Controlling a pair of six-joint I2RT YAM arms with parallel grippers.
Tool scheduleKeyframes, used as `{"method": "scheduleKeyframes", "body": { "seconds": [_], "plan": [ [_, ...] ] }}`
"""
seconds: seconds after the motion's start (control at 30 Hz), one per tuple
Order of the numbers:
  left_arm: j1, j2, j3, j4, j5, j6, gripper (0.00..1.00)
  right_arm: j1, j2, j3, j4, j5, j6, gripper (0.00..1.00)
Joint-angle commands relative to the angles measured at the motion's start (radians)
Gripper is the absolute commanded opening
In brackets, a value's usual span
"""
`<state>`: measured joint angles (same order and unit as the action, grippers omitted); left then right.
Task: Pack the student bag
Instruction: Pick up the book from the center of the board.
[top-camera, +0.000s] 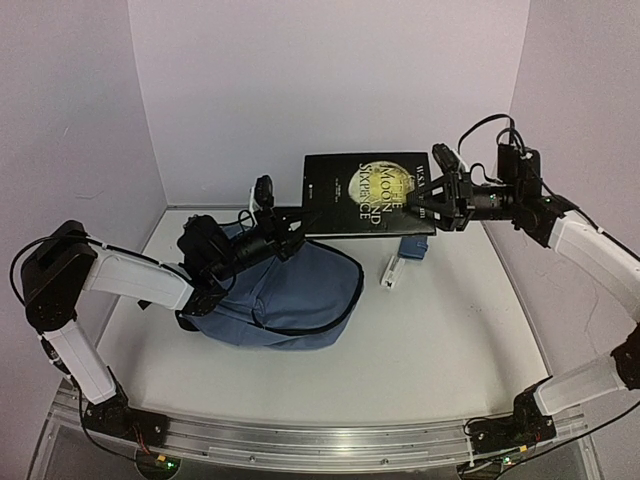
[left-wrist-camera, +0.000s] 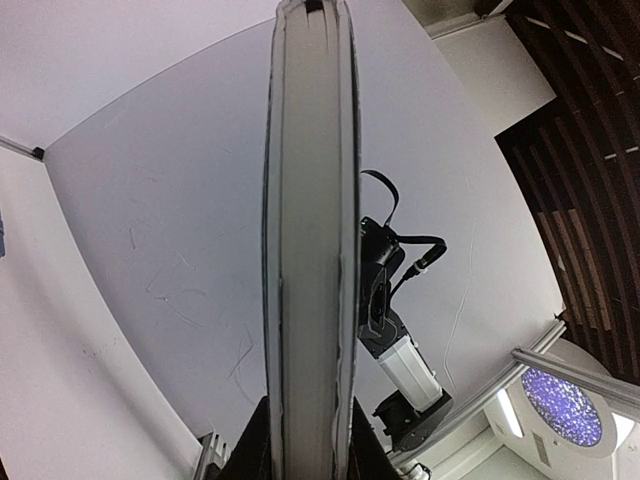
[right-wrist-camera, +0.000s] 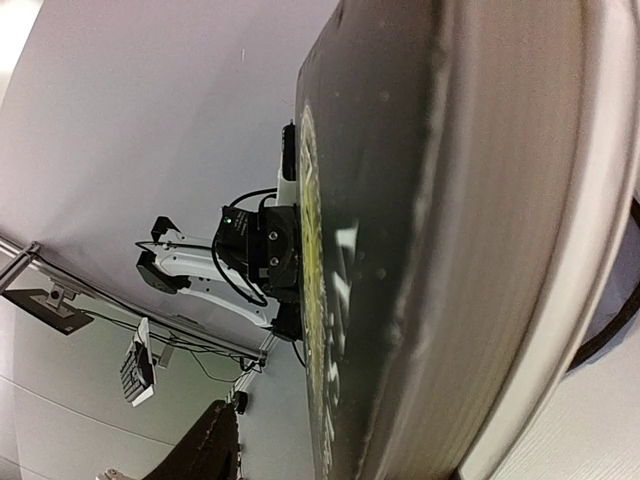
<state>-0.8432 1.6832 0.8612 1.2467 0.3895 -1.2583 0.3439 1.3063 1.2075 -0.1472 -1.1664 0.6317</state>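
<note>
While student bag (top-camera: 300, 300) lies slumped on table (top-camera: 450, 340) left of centre, left gripper (top-camera: 298, 214) above it clamps black book (top-camera: 360, 190) left edge, book aloft; right gripper (top-camera: 418, 203) straddles right edge, contact: cannot tell.

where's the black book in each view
top external: upper centre, black book between left gripper and right gripper
left wrist: black book edge-on, central vertical band
right wrist: black book fills the right half
shared landmark: the opposite gripper at the book's far edge in both wrist views
</note>
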Motion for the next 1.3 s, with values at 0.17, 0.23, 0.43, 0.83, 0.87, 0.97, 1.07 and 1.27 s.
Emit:
{"method": "scheduleKeyframes", "body": {
  "seconds": [0.17,0.23,0.43,0.83,0.87,0.97,1.07,1.27],
  "plan": [
    [0.005,-0.163,0.002,-0.04,0.107,0.073,0.0,0.007,0.016,0.084,0.103,-0.054,0.033,0.51],
    [0.006,-0.191,0.0,-0.097,0.119,0.095,0.0,0.006,0.021,0.08,0.104,-0.058,0.032,0.5],
    [0.005,-0.204,0.004,-0.163,0.14,0.098,0.0,0.007,0.023,0.066,0.106,-0.085,0.037,0.39],
    [0.014,-0.136,0.027,-0.149,0.105,0.067,0.07,0.014,-0.008,0.023,0.108,-0.111,0.057,0.03],
    [0.015,-0.148,0.02,-0.178,0.093,0.083,0.15,0.013,-0.009,0.022,0.107,-0.11,0.064,0.0],
    [0.018,-0.209,0.017,-0.38,0.029,0.188,0.5,-0.007,-0.011,0.01,0.108,-0.109,0.091,0.0],
    [0.017,-0.29,0.037,-0.638,-0.065,0.324,0.7,-0.059,-0.022,-0.024,0.109,-0.092,0.119,0.0],
    [0.017,-0.345,0.163,-1.119,-0.177,0.591,0.83,-0.171,-0.048,-0.123,0.109,-0.077,0.155,0.0]
  ]
}}
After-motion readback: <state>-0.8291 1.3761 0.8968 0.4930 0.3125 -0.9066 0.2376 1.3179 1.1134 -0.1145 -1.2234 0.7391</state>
